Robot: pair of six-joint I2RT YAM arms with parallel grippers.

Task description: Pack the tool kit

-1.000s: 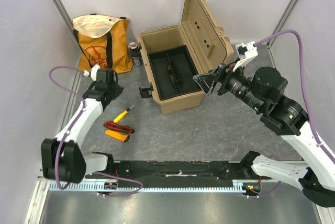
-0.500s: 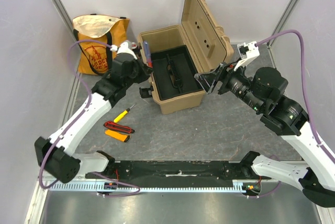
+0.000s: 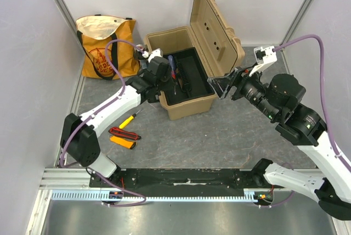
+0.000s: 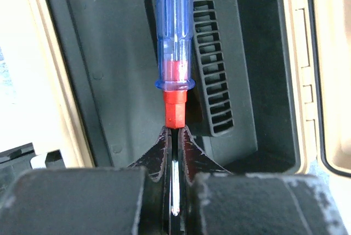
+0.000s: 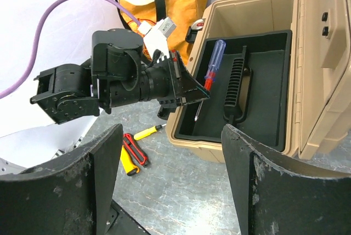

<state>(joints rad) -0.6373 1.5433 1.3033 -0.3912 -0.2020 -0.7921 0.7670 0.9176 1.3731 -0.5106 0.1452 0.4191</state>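
no text legible; tote bag [image 3: 96,54] print blurred.

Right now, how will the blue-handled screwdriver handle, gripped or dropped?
Probably stiff: the screwdriver juts straight though the left gripper pinches only its shaft. That smooth metal may slip or pivot. Its round handle would likely roll on the black tray.

Tan toolbox [image 3: 186,108], black tray [image 3: 200,81] — red-blue screwdriver [image 3: 171,65], orange-cream tote [image 3: 104,48]

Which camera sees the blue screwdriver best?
The right wrist view: it shows the whole screwdriver, handle to tip, in the left hand over the tray. The left wrist view is closer but cuts off the handle's end; the top view shows it tiny.
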